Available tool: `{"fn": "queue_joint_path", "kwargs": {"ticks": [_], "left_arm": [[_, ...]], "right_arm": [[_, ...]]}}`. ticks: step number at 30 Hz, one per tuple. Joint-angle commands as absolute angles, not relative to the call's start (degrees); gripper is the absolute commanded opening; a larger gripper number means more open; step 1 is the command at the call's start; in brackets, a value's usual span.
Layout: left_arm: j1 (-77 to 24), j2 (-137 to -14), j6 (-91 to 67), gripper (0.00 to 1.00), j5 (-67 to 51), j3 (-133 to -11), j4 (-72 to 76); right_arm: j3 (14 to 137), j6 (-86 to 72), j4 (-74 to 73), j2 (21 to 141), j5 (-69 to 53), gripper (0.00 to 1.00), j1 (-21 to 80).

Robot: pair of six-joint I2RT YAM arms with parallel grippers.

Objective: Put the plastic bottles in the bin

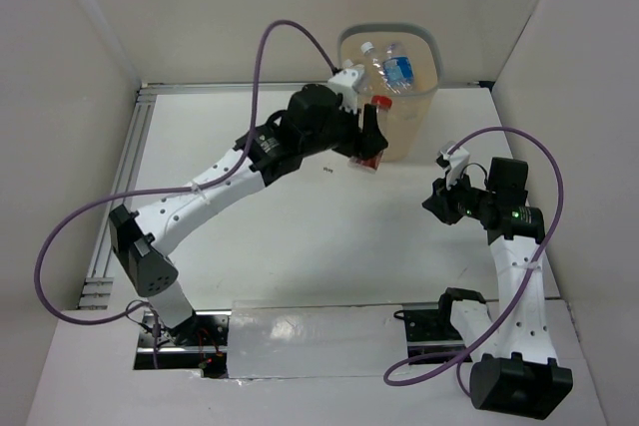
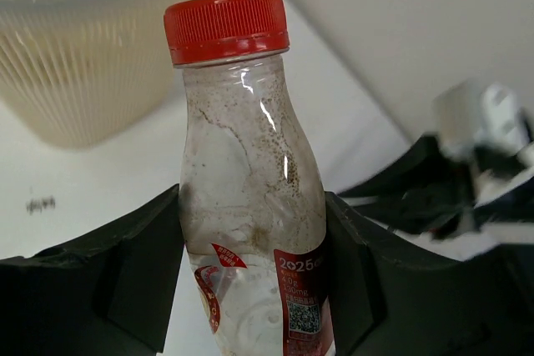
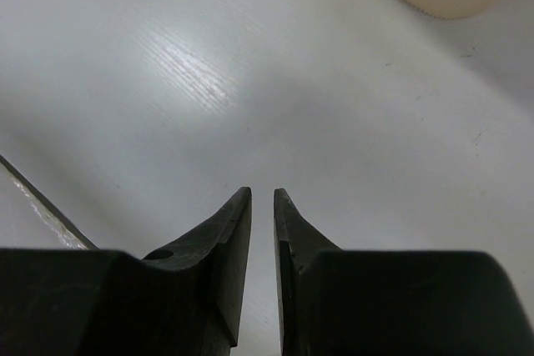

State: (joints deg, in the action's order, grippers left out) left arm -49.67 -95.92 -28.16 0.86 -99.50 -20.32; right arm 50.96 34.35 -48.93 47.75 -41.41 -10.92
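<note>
You are nearly done, as far as you can see here. Inside the bin (image 1: 424,97) there already lie a blue-labelled bottle (image 1: 398,70) and a white-capped bottle (image 1: 367,50); there may be more under them, but you cannot tell through the wall. Outside the bin only one bottle shows, the small red-capped bottle (image 2: 250,206), and your left claw (image 2: 250,281) has it, with a finger pressed on each side of its lower body, about where the red label starts. From above, that bottle sits just in front of the bin, on the side nearest the arms, with its cap right by the bin's wall and below the rim. Its long line runs from the claw toward the bin: cap end toward the bin, bottom end back toward you. It looks tipped, not standing straight, and it is well off the bench (image 1: 300,236). What is left, I think, is to get it over the rim and let go. Your right claw (image 3: 263,198) is pinched nearly closed with nothing in it, over bare bench to the right of the bin.
</note>
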Motion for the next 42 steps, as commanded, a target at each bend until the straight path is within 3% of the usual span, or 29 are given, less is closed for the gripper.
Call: {"fn": "queue_joint_path", "kwargs": {"ticks": [1, 6, 10, 13, 16, 17, 18, 19, 20, 22, 23, 24, 28, 32, 38, 42], "left_arm": [[-45.9, -98.3, -28.3, 0.0, -3.3, -107.2, -11.4], [-41.0, -107.3, -37.9, 0.0, -7.6, -115.7, 6.4], [-38.9, -120.0, -45.0, 0.01, -8.3, -130.9, 10.3], [-38.3, -124.0, -45.8, 0.05, -5.5, -133.6, 13.2], [-38.3, -126.5, -44.4, 0.14, -1.1, -132.4, 13.6], [-38.3, -128.0, -44.4, 0.22, 0.3, -132.9, 12.8], [-38.3, -128.1, -44.4, 0.22, 0.4, -132.9, 12.0], [-37.8, -128.7, -44.4, 0.31, 0.4, -132.9, 11.5], [-37.8, -129.4, -44.4, 0.58, 0.9, -133.5, 11.5], [-37.8, -129.4, -43.8, 0.8, 0.9, -134.4, 10.8], [-37.8, -129.4, -43.2, 0.93, 0.9, -135.2, 10.8], [-38.3, -128.8, -42.3, 1.0, 0.9, -135.8, 10.8], [-38.3, -124.5, -40.0, 1.0, 0.3, -135.2, 9.5], [-39.1, -113.8, -36.3, 1.0, -0.5, -126.0, 10.2], [-41.3, -89.6, -28.3, 1.0, -1.8, -100.7, 5.7], [-42.4, -71.9, -30.1, 1.0, 1.8, -72.7, -1.5]], "right_arm": [[50.7, 33.4, -47.2, 47.6, -42.4, 0.25, -11.3], [50.7, 33.4, -47.2, 48.2, -41.7, 0.25, -11.3], [50.7, 34.6, -48.4, 48.3, -41.7, 0.25, -11.3], [50.7, 34.0, -47.8, 47.7, -41.0, 0.26, -11.3], [51.3, 33.5, -47.8, 47.7, -40.5, 0.34, -11.3], [51.3, 33.5, -47.3, 47.7, -40.5, 0.41, -11.3], [51.3, 33.5, -47.3, 47.7, -40.5, 0.41, -11.3], [51.3, 33.5, -47.3, 47.7, -40.5, 0.54, -11.3], [51.3, 33.5, -47.3, 47.7, -40.5, 0.62, -11.3], [51.3, 33.5, -47.3, 47.7, -40.5, 0.75, -11.3], [51.3, 33.5, -47.3, 47.7, -40.5, 0.87, -11.3], [51.3, 33.0, -47.3, 47.7, -40.5, 0.99, -11.3], [50.8, 31.7, -45.9, 47.7, -40.5, 1.0, -11.3], [50.8, 31.1, -45.3, 48.8, -41.0, 1.0, -11.3], [52.4, 28.1, -43.5, 48.8, -39.9, 1.0, -11.3], [52.9, 18.3, -40.5, 48.8, -36.5, 1.0, -12.0]]}}
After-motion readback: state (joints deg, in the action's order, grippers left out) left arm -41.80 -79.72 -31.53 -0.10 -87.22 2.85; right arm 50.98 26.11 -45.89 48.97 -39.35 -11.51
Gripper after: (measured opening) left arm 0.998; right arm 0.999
